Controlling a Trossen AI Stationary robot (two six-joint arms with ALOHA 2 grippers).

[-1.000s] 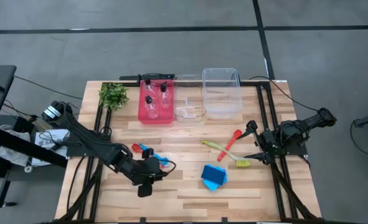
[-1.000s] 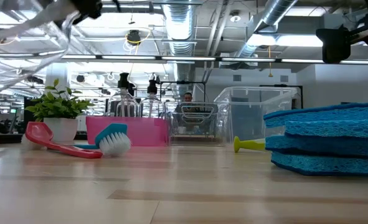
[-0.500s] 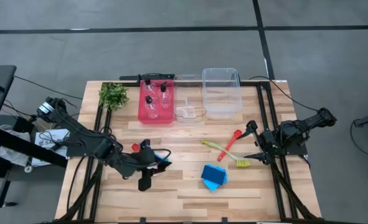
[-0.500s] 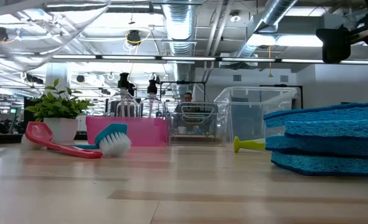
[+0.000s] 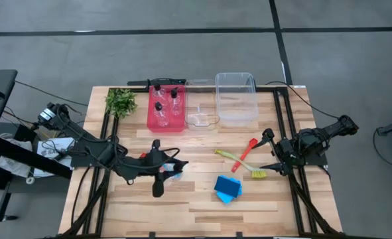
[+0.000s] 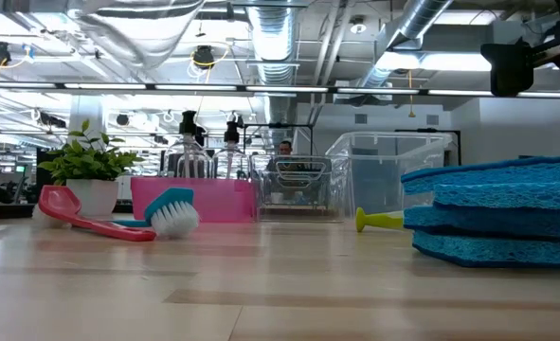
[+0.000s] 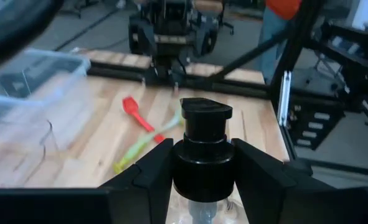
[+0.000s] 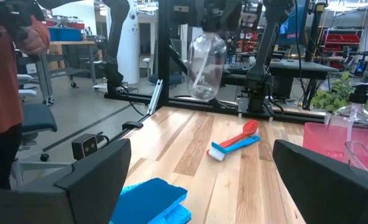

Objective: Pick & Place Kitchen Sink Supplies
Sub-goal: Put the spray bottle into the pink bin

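While the left gripper (image 7: 202,180) carries a clear bottle (image 8: 205,65) by its black cap (image 7: 205,146), the job is a steady transfer, not speed. Its fingers (image 7: 149,177) are closed on the neck on both sides; the bottle body hangs clear of the tabletop (image 5: 196,212) in the right wrist view.

Layout, high view: left gripper (image 5: 159,169) sits over the front-left part of the tabletop, well above a red-and-blue brush (image 6: 118,220). Red bin (image 5: 166,109) at the back holds 3 bottles already, so it reads as the likely drop point. Clear bin (image 5: 235,99) is beside it.

Right gripper (image 5: 270,153) waits at the right edge, fingers (image 8: 99,171) spread wide, holding nothing. Yellow-green brush (image 5: 239,164) and a red utensil (image 5: 247,151) lie just in front of it; blue sponges (image 5: 227,188) are nearer the middle.

Advice for the step:
- Keep the bottle upright; a neck grip lets the body swing.
- Stay high enough to clear the bin wall and the standing caps.
- Lower into the free corner, not onto a neighbour.
- Release only once the base is seated.
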